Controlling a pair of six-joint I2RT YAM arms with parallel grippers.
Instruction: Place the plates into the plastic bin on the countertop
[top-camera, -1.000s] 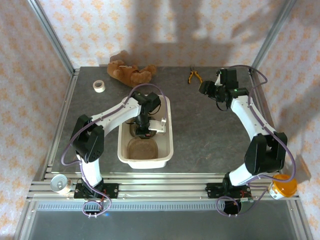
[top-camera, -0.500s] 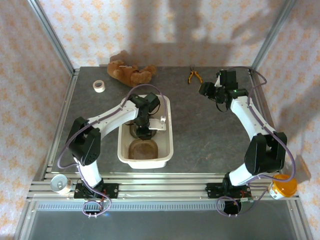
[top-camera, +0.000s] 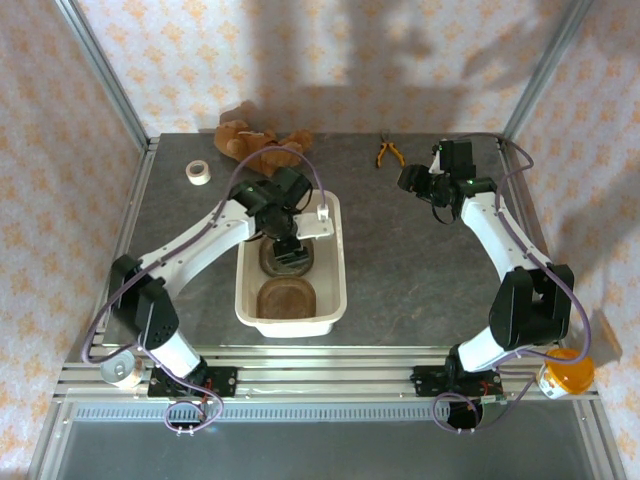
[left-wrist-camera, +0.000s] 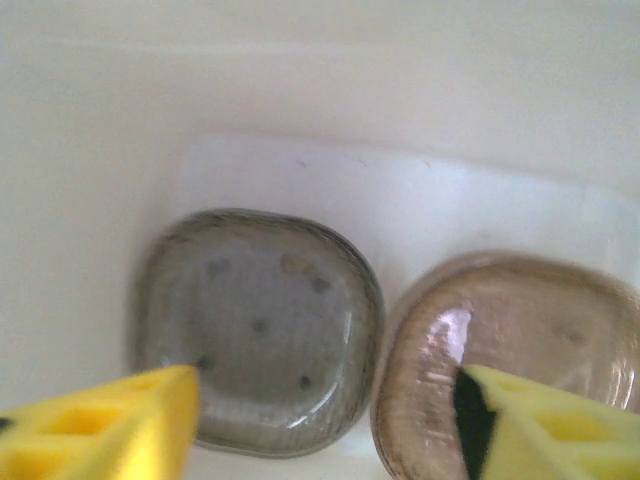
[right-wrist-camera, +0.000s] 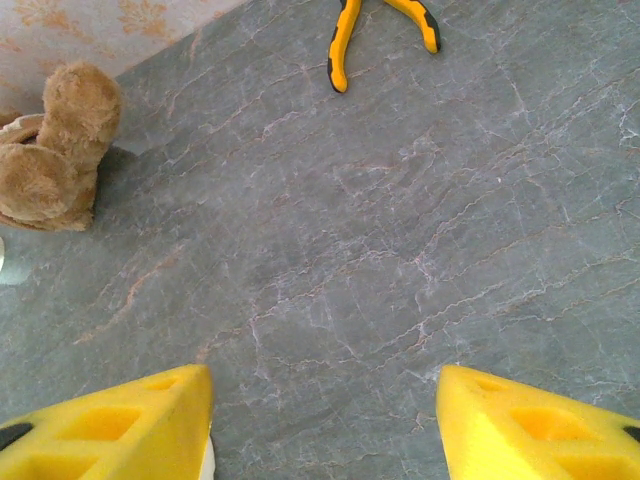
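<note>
Status: my left end effector (left-wrist-camera: 328, 395) hangs inside the bin (top-camera: 290, 326), jaws spread wide with nothing between them. Directly below it, two plates lie flat on the bin floor, side by side and almost touching: a grey plate (left-wrist-camera: 262, 325) and a brown-tinted plate (left-wrist-camera: 505, 345). My right end effector (right-wrist-camera: 325, 385) is about half open and empty, poised over bare tabletop (top-camera: 420, 270) well apart from the bin. I can make out no other plate on the tabletop, though clear dishes are hard to spot; I judge the placing done or nearly so, with only lifting the left arm out of the bin left. The tabletop is dark grey, veined like stone, and flat, edged by aluminium rails (top-camera: 330, 365). At its far side lie a bear (top-camera: 255, 145), pliers (top-camera: 388, 152) and a tape roll (top-camera: 199, 172); a can (top-camera: 120, 368) stands on the near rails. The walls (top-camera: 330, 60) carry pale patterned paper.
</note>
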